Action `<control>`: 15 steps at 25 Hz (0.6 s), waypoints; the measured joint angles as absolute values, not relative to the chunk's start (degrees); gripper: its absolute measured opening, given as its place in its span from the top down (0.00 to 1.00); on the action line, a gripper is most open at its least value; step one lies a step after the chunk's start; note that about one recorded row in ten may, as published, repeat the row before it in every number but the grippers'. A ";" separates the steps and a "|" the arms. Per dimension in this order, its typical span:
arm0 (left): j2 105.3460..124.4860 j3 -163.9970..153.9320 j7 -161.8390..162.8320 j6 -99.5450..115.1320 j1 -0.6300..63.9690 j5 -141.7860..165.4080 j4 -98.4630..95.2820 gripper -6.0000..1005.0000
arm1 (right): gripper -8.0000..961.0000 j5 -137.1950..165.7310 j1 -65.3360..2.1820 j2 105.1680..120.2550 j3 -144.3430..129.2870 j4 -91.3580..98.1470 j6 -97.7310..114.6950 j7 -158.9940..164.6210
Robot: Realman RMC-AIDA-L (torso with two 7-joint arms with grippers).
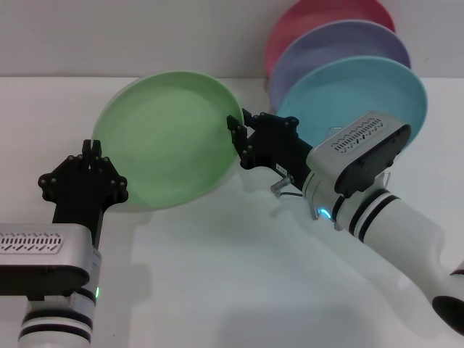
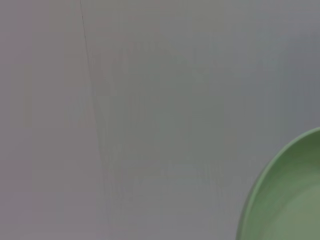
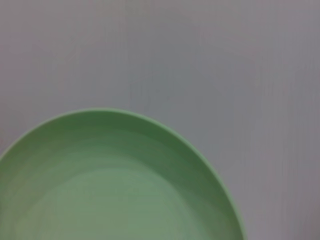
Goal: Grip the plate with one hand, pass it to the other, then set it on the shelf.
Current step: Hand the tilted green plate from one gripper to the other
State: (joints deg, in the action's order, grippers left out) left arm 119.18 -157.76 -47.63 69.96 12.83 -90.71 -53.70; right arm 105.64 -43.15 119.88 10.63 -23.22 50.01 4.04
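The light green plate (image 1: 163,138) is held tilted above the white table. My right gripper (image 1: 236,139) is shut on its right rim. The plate fills the lower part of the right wrist view (image 3: 110,190). My left gripper (image 1: 92,150) is at the plate's lower left edge, fingers nearly together, and seems to be shut on the rim. In the left wrist view only a slice of the plate (image 2: 290,200) shows at one corner. The wire shelf (image 1: 284,185) is mostly hidden behind my right wrist.
A turquoise-blue plate (image 1: 362,90), a lavender plate (image 1: 341,43) and a pink plate (image 1: 319,18) stand upright in the shelf at the back right. The white table (image 1: 217,275) lies open in front.
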 joint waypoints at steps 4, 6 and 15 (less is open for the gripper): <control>119.18 -157.76 -47.63 69.96 12.83 -90.74 -53.70 0.88 | 0.79 105.64 -43.16 119.88 10.63 -23.20 50.00 4.04; 119.17 -157.77 -47.63 69.96 12.83 -90.75 -53.71 0.88 | 0.80 105.64 -43.16 119.88 10.63 -23.20 50.00 4.04; 119.18 -157.85 -47.64 69.96 12.83 -90.79 -53.70 0.88 | 0.83 105.64 -43.15 119.88 10.63 -23.09 50.00 4.04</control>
